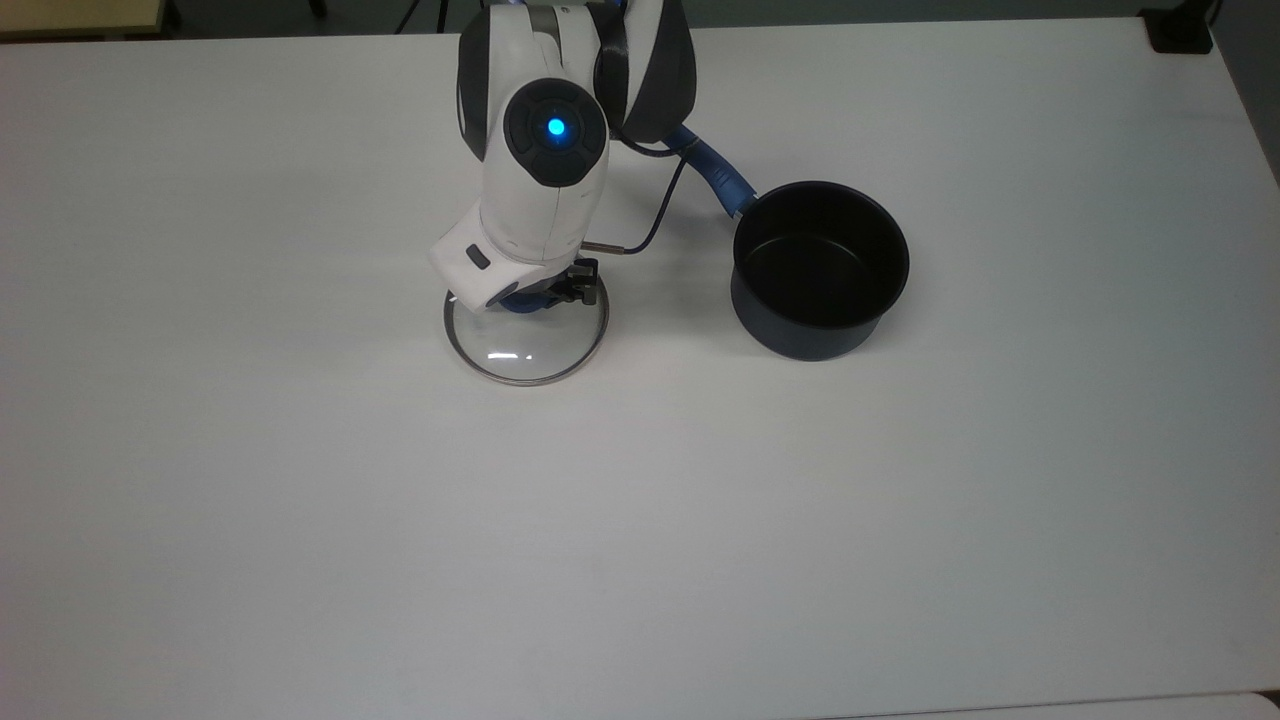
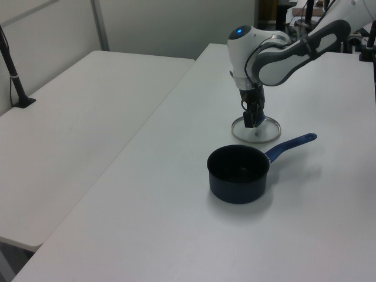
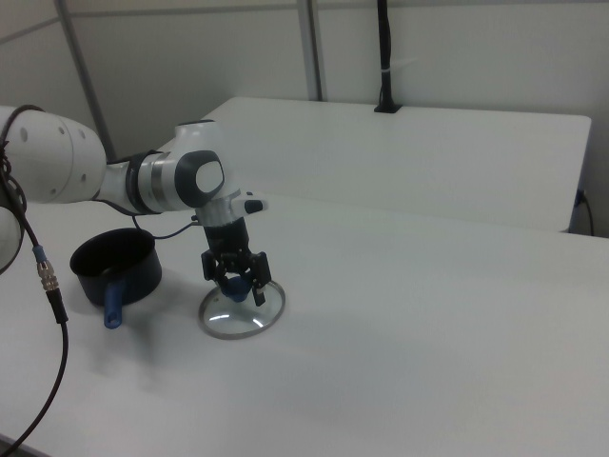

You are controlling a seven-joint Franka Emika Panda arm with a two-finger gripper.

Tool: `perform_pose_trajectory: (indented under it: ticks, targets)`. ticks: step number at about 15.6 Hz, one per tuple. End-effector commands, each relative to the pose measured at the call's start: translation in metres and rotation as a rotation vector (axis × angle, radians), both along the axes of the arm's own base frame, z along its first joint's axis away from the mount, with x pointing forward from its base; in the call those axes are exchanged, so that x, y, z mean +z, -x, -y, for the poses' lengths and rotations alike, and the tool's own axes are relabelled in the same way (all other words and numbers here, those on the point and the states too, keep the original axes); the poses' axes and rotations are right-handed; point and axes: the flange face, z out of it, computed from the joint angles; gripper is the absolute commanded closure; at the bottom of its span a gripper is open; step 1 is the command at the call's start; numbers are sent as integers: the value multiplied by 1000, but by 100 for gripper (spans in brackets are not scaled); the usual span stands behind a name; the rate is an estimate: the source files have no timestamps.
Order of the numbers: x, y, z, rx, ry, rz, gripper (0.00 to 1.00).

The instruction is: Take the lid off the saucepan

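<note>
The lid (image 1: 525,348), a clear glass disc with a metal rim, lies flat on the white table (image 1: 640,550), to the top view's left of the saucepan. My gripper (image 1: 545,296) points straight down and is opening around the lid's blue knob, letting it go. The same pose shows in the left view, gripper (image 2: 251,120) over lid (image 2: 257,133), and in the right view, gripper (image 3: 236,284) over lid (image 3: 243,316). The saucepan (image 1: 820,265) stands uncovered with its black inside showing, and its blue handle (image 1: 715,170) runs back under my arm. It also appears as saucepan (image 2: 238,173) and saucepan (image 3: 114,267).
A thin black cable (image 1: 660,215) loops from my wrist toward the pan handle. A black clamp (image 1: 1180,30) sits at the table's far right corner in the top view. A second white table (image 2: 88,100) with a black post (image 2: 12,64) adjoins this one.
</note>
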Motion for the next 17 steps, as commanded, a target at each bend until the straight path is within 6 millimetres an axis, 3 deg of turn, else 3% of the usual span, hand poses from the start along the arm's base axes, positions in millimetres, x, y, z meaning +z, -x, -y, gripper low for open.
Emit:
perform_pose_trajectory:
  ticks: [1,3,8,12,17]
  targets:
    - [-3,0,0,10,12,12,0]
    - [8,0,-1,9,13,23,0]
    - [84,6,-5,1,5,91,0]
    - [126,11,-12,-16,-8,83,0]
    - [225,49,-5,-12,-191,149,0]
